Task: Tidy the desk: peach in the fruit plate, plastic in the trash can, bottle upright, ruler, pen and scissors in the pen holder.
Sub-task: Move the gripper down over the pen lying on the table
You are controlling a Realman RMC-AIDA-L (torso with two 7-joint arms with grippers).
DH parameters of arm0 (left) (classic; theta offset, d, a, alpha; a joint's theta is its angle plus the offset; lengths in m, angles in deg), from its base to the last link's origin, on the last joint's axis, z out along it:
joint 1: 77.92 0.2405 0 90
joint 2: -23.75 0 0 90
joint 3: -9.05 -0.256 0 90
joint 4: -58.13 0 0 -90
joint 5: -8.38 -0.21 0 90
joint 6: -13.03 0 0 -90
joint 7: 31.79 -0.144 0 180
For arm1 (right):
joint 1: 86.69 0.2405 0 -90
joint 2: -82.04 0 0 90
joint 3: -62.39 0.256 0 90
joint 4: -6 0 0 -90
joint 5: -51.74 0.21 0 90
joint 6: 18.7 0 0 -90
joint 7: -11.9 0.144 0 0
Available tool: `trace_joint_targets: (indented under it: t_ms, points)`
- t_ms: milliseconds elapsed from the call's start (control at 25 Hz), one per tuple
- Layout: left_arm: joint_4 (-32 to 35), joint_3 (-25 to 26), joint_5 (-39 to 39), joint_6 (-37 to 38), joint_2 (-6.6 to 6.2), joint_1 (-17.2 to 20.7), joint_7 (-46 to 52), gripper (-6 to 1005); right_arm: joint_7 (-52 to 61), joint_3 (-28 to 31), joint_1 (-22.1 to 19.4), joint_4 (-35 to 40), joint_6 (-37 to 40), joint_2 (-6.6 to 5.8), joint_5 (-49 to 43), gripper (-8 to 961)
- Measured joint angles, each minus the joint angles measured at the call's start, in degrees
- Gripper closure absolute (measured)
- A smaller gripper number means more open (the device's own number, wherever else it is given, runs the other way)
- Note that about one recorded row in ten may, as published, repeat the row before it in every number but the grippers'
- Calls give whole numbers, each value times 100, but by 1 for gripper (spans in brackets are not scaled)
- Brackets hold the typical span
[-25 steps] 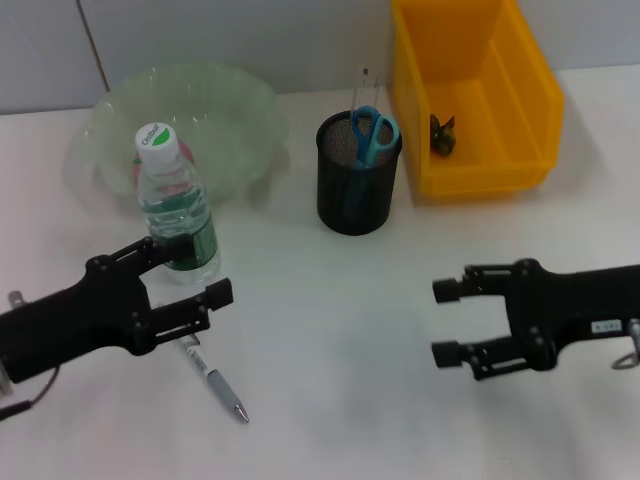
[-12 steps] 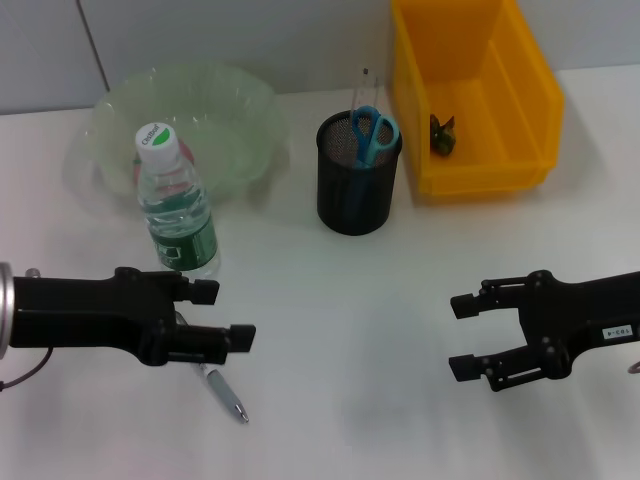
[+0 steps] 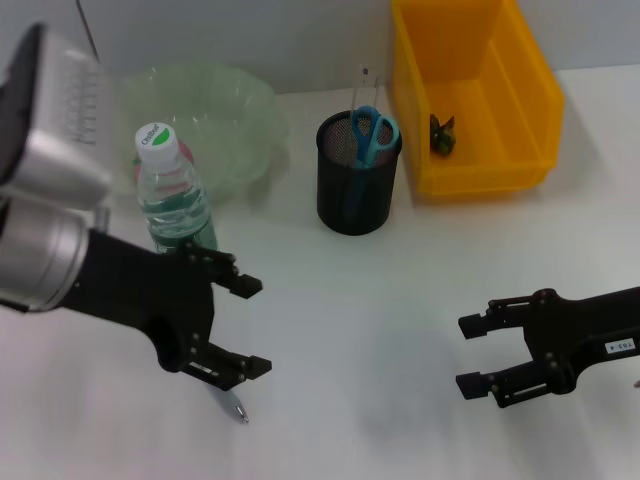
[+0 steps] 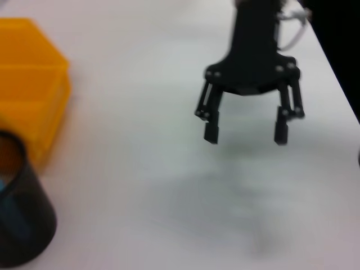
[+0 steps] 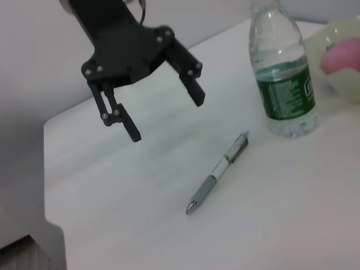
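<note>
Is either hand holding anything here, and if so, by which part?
Nothing is held. The left hand is open above the pen; the right hand is open over bare table.

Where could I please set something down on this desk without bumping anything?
Bare desk lies between the left gripper and right gripper, in front of the pen holder. It is crowded around the bottle, the pen and the plate.

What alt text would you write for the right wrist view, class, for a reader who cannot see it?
The left claw hangs open above the white desk, near a silver pen lying flat. An upright water bottle with a green label stands just beyond the pen, and a pink fruit shows in the pale fruit plate behind it.
</note>
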Motion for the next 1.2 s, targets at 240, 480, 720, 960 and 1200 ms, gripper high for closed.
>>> trace_joint_targets:
  t_ms: [240, 480, 720, 960, 1200]
  points:
    - [117, -926, -884, 19, 16, -790, -298, 173, 358, 19, 7, 3, 42, 16, -72, 127]
    - [202, -1546, -1343, -247, 44, -942, -1550, 176, 449, 33, 75, 25, 37, -2, -66, 127]
    - [3, -2260, -1926, -767, 56, -999, -2034, 179, 400, -5, 119, 28, -120, 17, -91, 127]
    - [-309, -2753, -2450, -1225, 64, -964, -2277, 182, 368, -9, 183, -63, -349, 43, -92, 127]
    - [-304, -2849, -2711, -1018, 61, -953, -2526, 185, 382, 16, 230, -142, -471, 90, -56, 127]
